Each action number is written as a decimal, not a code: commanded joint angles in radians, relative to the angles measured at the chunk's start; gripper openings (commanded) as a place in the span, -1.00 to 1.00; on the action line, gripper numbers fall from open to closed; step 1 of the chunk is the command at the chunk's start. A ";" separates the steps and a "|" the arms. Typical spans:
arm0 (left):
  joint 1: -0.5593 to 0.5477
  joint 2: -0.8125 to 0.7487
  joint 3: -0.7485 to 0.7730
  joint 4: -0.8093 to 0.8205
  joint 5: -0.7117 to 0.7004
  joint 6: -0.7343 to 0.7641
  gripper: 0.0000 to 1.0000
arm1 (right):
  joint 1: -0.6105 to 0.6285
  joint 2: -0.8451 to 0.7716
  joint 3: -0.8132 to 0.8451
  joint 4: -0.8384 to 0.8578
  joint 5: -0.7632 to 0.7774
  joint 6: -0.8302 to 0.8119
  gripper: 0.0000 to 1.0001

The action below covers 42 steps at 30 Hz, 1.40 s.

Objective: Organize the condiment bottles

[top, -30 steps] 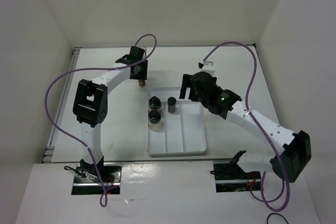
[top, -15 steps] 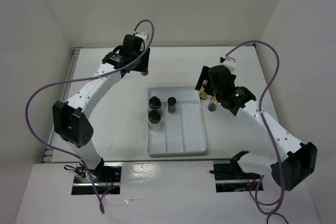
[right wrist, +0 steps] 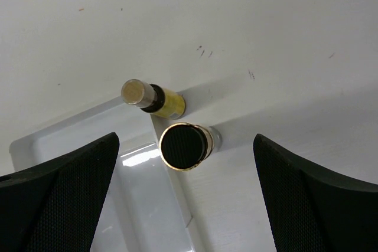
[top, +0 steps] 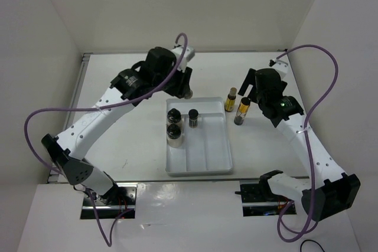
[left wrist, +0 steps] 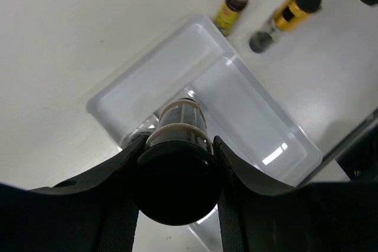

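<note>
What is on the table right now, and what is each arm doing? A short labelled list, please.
Tray: white tray, three long compartments
Left compartment: squat jars, two
Middle compartment: small dark bottle, one
Outside tray: yellow bottles, two, on the table by its far right corner
Left gripper: closed on a black-capped bottle, above the tray
Right gripper: open, above the yellow bottles, holding nothing

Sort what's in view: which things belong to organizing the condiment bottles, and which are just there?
Job: two squat jars and a small dark bottle in the tray; two yellow bottles beside it; a black-capped bottle in the left claw.
Other: white tray, table.
</note>
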 commanded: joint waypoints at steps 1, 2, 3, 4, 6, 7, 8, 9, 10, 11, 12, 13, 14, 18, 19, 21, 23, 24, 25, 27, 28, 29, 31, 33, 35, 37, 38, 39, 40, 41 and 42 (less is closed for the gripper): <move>-0.077 0.032 0.032 -0.039 0.049 0.037 -0.47 | -0.013 -0.007 0.023 -0.022 -0.015 -0.031 0.97; -0.121 0.046 0.032 -0.039 0.017 0.037 -0.47 | -0.013 0.002 0.013 -0.022 -0.016 -0.031 0.97; -0.142 0.058 0.032 -0.039 -0.004 0.024 -0.47 | -0.013 0.002 0.013 -0.022 -0.029 -0.031 0.97; -0.164 0.058 0.017 -0.025 -0.026 0.008 -0.47 | -0.013 0.002 0.013 -0.022 -0.029 -0.031 0.97; -0.210 0.067 -0.010 -0.007 -0.086 -0.014 -0.47 | -0.013 0.002 0.002 -0.022 -0.029 -0.031 0.97; -0.219 0.067 -0.034 0.007 -0.086 -0.029 -0.44 | -0.013 0.002 0.002 -0.022 -0.038 -0.031 0.97; -0.229 0.067 -0.043 0.007 -0.086 -0.029 -0.44 | -0.013 0.011 0.002 -0.022 -0.048 -0.031 0.97; -0.242 0.067 -0.053 0.018 -0.086 -0.045 -0.44 | -0.013 0.011 0.002 -0.022 -0.048 -0.031 0.97; -0.242 0.076 -0.068 0.018 -0.086 -0.045 -0.44 | -0.013 0.022 -0.007 -0.022 -0.058 -0.031 0.97; -0.256 0.077 -0.103 0.031 -0.086 -0.066 -0.44 | -0.013 0.022 -0.007 -0.022 -0.068 -0.031 0.97; -0.256 0.077 -0.123 0.045 -0.095 -0.075 -0.44 | -0.013 0.035 -0.007 -0.022 -0.068 -0.031 0.97; -0.256 0.077 -0.145 0.056 -0.095 -0.084 -0.44 | -0.013 0.036 -0.007 -0.022 -0.080 -0.031 0.97; -0.267 0.077 -0.167 0.065 -0.109 -0.104 -0.44 | -0.013 0.045 -0.018 -0.022 -0.091 -0.022 0.97; -0.267 0.086 -0.260 0.143 -0.159 -0.143 -0.44 | -0.013 0.065 -0.027 -0.013 -0.101 -0.003 0.97; -0.267 0.086 -0.284 0.156 -0.168 -0.158 -0.44 | -0.013 0.074 -0.027 -0.013 -0.101 -0.003 0.97; -0.267 0.100 -0.298 0.186 -0.178 -0.176 -0.47 | -0.013 0.083 -0.027 -0.013 -0.112 -0.003 0.97; -0.267 0.124 -0.307 0.205 -0.187 -0.186 -0.47 | -0.013 0.083 -0.027 -0.013 -0.112 0.006 0.97; -0.267 0.138 -0.307 0.219 -0.187 -0.186 -0.47 | -0.013 0.083 -0.027 -0.013 -0.112 0.006 0.97; -0.267 0.147 -0.307 0.219 -0.198 -0.186 -0.47 | -0.013 0.083 -0.036 -0.013 -0.112 0.006 0.97; -0.267 0.167 -0.307 0.219 -0.198 -0.186 -0.47 | -0.013 0.083 -0.036 -0.013 -0.121 0.006 0.97; -0.267 0.181 -0.307 0.219 -0.210 -0.201 -0.47 | -0.013 0.083 -0.046 -0.004 -0.121 0.006 0.97; -0.267 0.181 -0.316 0.228 -0.210 -0.201 -0.47 | -0.013 0.083 -0.046 -0.003 -0.121 0.006 0.97; -0.267 0.181 -0.356 0.257 -0.219 -0.226 -0.47 | -0.013 0.083 -0.046 -0.003 -0.121 0.015 0.97; -0.267 0.181 -0.376 0.266 -0.219 -0.239 -0.47 | -0.013 0.083 -0.046 -0.003 -0.121 0.015 0.97; -0.267 0.181 -0.389 0.266 -0.228 -0.249 -0.47 | -0.013 0.083 -0.046 -0.003 -0.121 0.015 0.97; -0.267 0.190 -0.398 0.266 -0.228 -0.258 -0.47 | -0.013 0.083 -0.046 -0.003 -0.121 0.015 0.97; -0.267 0.190 -0.398 0.266 -0.239 -0.258 -0.47 | -0.013 0.092 -0.046 -0.003 -0.121 0.015 0.97; -0.267 0.190 -0.407 0.266 -0.239 -0.258 -0.47 | -0.013 0.092 -0.046 -0.003 -0.121 0.015 0.97; -0.267 0.190 -0.407 0.266 -0.239 -0.267 -0.47 | -0.013 0.092 -0.046 -0.003 -0.121 0.015 0.97; -0.267 0.190 -0.421 0.277 -0.248 -0.267 -0.47 | -0.013 0.092 -0.046 -0.003 -0.121 0.015 0.97; -0.267 0.190 -0.435 0.277 -0.248 -0.267 -0.47 | -0.013 0.092 -0.046 -0.003 -0.121 0.015 0.97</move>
